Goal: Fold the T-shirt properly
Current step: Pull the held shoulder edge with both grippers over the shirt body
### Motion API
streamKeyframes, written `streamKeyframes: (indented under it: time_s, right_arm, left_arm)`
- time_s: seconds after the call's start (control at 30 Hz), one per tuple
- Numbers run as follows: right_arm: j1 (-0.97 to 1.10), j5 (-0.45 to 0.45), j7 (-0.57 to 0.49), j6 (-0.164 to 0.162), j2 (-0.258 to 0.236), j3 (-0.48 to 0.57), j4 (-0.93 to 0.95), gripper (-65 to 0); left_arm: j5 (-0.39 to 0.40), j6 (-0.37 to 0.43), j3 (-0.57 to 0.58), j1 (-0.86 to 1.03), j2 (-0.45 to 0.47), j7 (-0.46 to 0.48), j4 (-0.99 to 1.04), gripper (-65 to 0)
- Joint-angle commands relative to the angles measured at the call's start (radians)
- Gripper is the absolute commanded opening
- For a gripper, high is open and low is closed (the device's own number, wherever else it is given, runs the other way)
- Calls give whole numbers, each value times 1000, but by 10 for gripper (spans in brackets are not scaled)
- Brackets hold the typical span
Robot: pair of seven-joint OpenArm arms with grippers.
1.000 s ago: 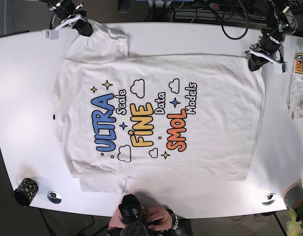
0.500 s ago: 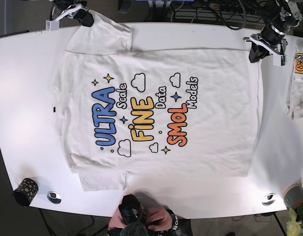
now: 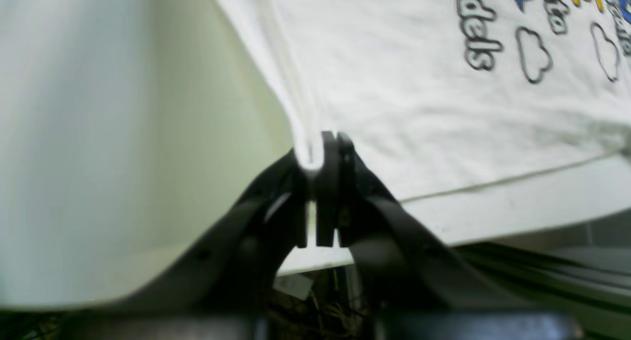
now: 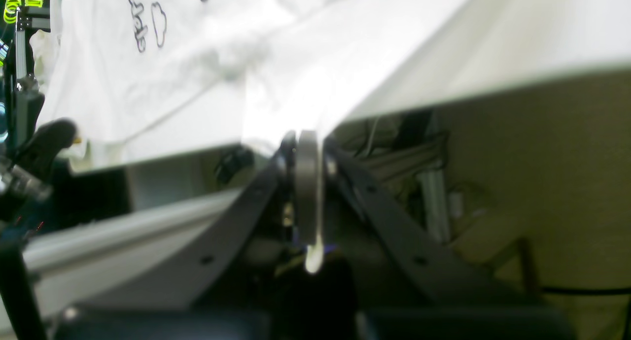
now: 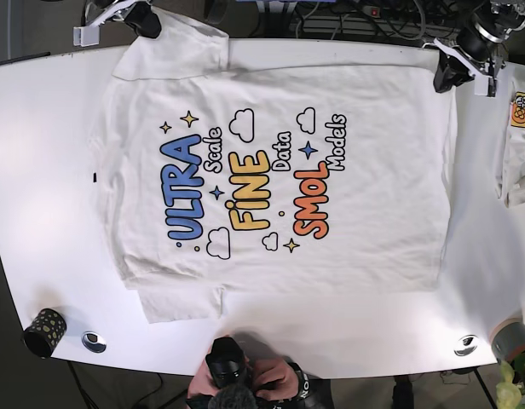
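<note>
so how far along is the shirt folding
Early. Done: the T-shirt lies spread flat, print up, on the table. In hand: the left gripper and right gripper each pinch a far-edge corner. Left: every fold; no sleeve or side is turned in.

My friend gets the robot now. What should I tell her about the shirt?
Left end effector: shut on the T-shirt, at its hem corner by the table's far edge.
Right end effector: shut on the sleeve edge at the other far corner.
The shirt lies flat, print up, spread across the table.
Done: both corners gripped. No fold shows yet.
Left: all the folding.
</note>
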State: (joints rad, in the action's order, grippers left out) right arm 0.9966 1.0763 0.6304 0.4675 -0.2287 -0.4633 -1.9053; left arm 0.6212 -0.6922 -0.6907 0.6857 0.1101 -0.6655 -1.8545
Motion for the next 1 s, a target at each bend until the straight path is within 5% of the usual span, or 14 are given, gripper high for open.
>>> streamKeyframes:
  time_s: [0.0, 0.2, 0.7, 0.97]
  right_arm:
    - [8, 11, -14, 10, 10, -35, -27, -650]
    - [-80, 12, -10, 63, 1, -61, -24, -650]
    - [-367, 9, 110, 60, -28, -64, 11, -650]
    - [-551, 9, 111, 60, -91, -55, 161, -650]
  left_arm:
    - [18, -6, -31, 2, 10, 17, -20, -647]
    - [15, -6, -19, -105, 9, 5, -41, -647]
    - [15, 61, 44, -300, 4, -83, -64, -647]
    - [13, 205, 84, -407, 10, -84, -18, -647]
